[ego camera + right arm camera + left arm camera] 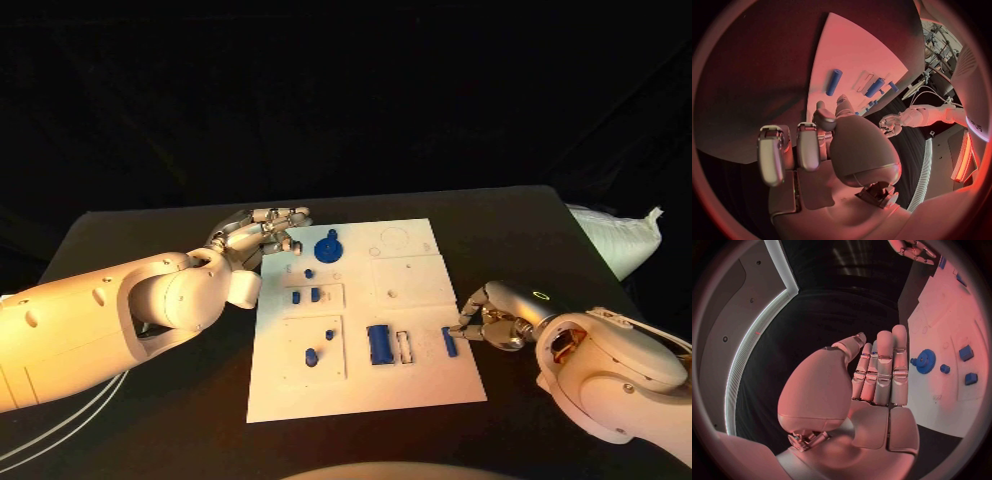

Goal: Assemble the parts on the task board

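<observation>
White board: the task board [411, 380] lies flat in the middle of the black tabletop [130, 235], between the two hands, with its long side running away from the robot.
Gear: a blue gear [327, 246] sits at the board's far corner, just beside the fingertips of the left hand.
Small parts: several small blue pieces [306, 296] lie or stand on the board's left half, on the side nearer the left hand; whether each is seated in its place cannot be told.
Long block: a larger blue block [379, 343] lies in the near half of the board, about midway between the hands.
Blue bar: a slim blue bar [449, 342] lies loose at the board's right edge, just beside the right hand's fingers.
Left hand: the left hand [263, 234] hovers at the board's far left corner, fingers straight and close together, holding nothing.
Right hand: the right hand [490, 318] hovers by the board's right edge, fingers bent but apart, with nothing in them.
Progress: judged from how the pieces lie, the work looks early; the bar is not yet fitted.
Slot: a pale empty slot [405, 347] beside the long block appears unfilled.
</observation>
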Available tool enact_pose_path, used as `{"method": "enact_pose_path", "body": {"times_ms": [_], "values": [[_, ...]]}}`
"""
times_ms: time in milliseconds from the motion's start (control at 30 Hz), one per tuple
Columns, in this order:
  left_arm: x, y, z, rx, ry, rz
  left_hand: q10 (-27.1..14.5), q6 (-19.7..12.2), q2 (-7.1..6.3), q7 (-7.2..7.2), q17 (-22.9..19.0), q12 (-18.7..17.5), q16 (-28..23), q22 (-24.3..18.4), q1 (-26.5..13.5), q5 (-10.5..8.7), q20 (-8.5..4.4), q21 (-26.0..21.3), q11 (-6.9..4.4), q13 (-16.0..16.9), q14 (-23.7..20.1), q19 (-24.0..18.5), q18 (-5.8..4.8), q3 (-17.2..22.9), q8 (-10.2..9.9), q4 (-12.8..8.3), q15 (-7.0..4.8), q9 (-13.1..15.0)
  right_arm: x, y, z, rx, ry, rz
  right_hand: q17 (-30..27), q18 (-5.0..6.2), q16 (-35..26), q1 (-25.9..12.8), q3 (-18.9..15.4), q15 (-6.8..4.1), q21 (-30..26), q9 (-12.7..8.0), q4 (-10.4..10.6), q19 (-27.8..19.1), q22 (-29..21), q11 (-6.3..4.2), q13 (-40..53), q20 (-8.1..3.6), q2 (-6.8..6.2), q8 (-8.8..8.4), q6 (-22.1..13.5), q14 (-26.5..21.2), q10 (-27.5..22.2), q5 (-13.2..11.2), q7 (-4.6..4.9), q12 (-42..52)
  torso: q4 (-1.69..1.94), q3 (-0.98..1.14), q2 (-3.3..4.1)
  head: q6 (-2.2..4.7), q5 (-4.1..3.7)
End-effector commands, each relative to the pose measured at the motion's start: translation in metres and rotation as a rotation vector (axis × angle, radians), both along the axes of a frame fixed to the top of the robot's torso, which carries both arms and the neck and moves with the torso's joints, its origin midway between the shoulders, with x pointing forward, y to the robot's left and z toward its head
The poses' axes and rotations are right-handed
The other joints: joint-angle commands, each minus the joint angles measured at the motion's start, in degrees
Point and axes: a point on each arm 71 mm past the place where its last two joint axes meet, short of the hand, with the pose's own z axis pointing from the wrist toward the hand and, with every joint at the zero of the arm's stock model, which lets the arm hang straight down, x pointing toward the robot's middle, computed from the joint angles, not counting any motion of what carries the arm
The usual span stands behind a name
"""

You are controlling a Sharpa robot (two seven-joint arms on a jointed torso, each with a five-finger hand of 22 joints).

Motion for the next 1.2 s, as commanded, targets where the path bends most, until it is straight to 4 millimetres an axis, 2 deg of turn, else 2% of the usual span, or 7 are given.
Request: {"method": "enact_pose_path", "body": {"times_ms": [33, 400, 667, 700, 933, 1200], "values": [[-0.001, -0.003, 0.001, -0.011, -0.009, -0.022, -0.52, -0.43, 0.29, -0.11, -0.05, 0.11, 0.25, -0.05, -0.15, 0.34, 0.02, -0.32, -0.07, -0.07, -0.27, 0.33, 0.67, -0.41, 0.36, -0.09, 0.04, -0.01, -0.001, 0.004, -0.006, -0.047, 0.019, 0.037, 0.01, -0.50, 0.29, 0.00, -0.03, 0.16, -0.01, -0.05, 0.41, 1.61, 9.42, 0.01, 0.07, 0.12, -0.49, -0.28, 0.44, 3.03, 0.12, -0.18, -0.04, -0.39, 0.10, 0.01, 0.03, -0.08, 0.04], [0.000, -0.003, 0.001, -0.009, -0.011, -0.023, -0.52, -0.43, 0.29, -0.11, -0.05, 0.11, 0.25, -0.05, -0.15, 0.34, 0.02, -0.32, -0.07, -0.07, -0.27, 0.33, 0.67, -0.41, 0.36, -0.09, 0.04, -0.01, -0.002, 0.011, -0.016, -0.064, 0.040, 0.053, -0.01, -0.49, 0.28, 0.05, -0.06, 0.14, -0.01, -0.06, 0.46, 1.60, 9.41, -0.03, 0.06, 0.10, -0.53, -0.27, 0.58, 3.03, 0.11, -0.13, -0.10, -0.44, 0.02, -0.01, 0.02, -0.20, 0.12], [0.000, -0.003, 0.001, -0.008, -0.011, -0.023, -0.52, -0.43, 0.29, -0.11, -0.05, 0.11, 0.25, -0.05, -0.15, 0.34, 0.02, -0.32, -0.07, -0.07, -0.27, 0.33, 0.67, -0.41, 0.36, -0.09, 0.04, -0.01, 0.000, 0.015, -0.021, -0.124, 0.044, 0.082, 0.14, -0.49, 0.32, 2.49, 0.63, -0.11, -0.04, -0.22, -0.47, 1.57, 9.40, -0.30, 0.07, -0.12, -0.43, -0.54, 1.22, 3.04, 0.02, -0.20, -0.35, -0.81, 0.05, 0.00, 0.01, -0.30, 0.24], [0.000, -0.003, 0.001, -0.008, -0.011, -0.023, -0.52, -0.43, 0.29, -0.11, -0.05, 0.11, 0.25, -0.05, -0.15, 0.34, 0.02, -0.32, -0.07, -0.07, -0.27, 0.33, 0.67, -0.41, 0.36, -0.09, 0.04, -0.01, 0.000, 0.016, -0.022, -0.136, 0.046, 0.087, 0.16, -0.49, 0.33, 3.03, 0.82, -0.16, -0.04, -0.24, -0.72, 1.58, 9.42, -0.35, 0.07, -0.16, -0.41, -0.58, 1.36, 3.04, 0.01, -0.65, -0.39, -0.87, 0.05, -0.01, 0.00, -0.32, 0.28], [0.000, -0.003, 0.001, -0.008, -0.010, -0.024, -0.52, -0.43, 0.29, -0.11, -0.05, 0.11, 0.25, -0.05, -0.15, 0.34, 0.02, -0.32, -0.07, -0.07, -0.27, 0.33, 0.67, -0.41, 0.36, -0.09, 0.04, -0.01, -0.001, 0.025, -0.030, -0.231, 0.051, 0.131, 0.50, -0.52, 0.45, 7.20, 3.67, -0.43, 0.00, -0.43, -2.67, 1.64, 9.53, -0.62, -0.08, -0.46, 0.07, -1.05, 2.32, 3.07, -0.08, -8.43, -0.65, -1.60, 0.07, -0.02, 0.00, -0.44, 0.44], [0.000, -0.003, 0.001, -0.008, -0.009, -0.024, -0.52, -0.43, 0.29, -0.11, -0.05, 0.11, 0.25, -0.05, -0.15, 0.34, 0.02, -0.32, -0.07, -0.07, -0.27, 0.33, 0.67, -0.41, 0.36, -0.09, 0.04, -0.01, -0.001, 0.030, -0.035, -0.316, 0.062, 0.164, 0.83, -0.54, 0.57, 9.21, 5.63, -0.51, 0.01, -0.54, -4.03, 1.67, 9.60, -0.74, -0.25, -0.56, -0.44, -1.41, 2.85, 3.09, -0.23, -9.09, -0.76, -2.17, 0.03, -0.06, -0.03, -0.41, 0.52]]}}
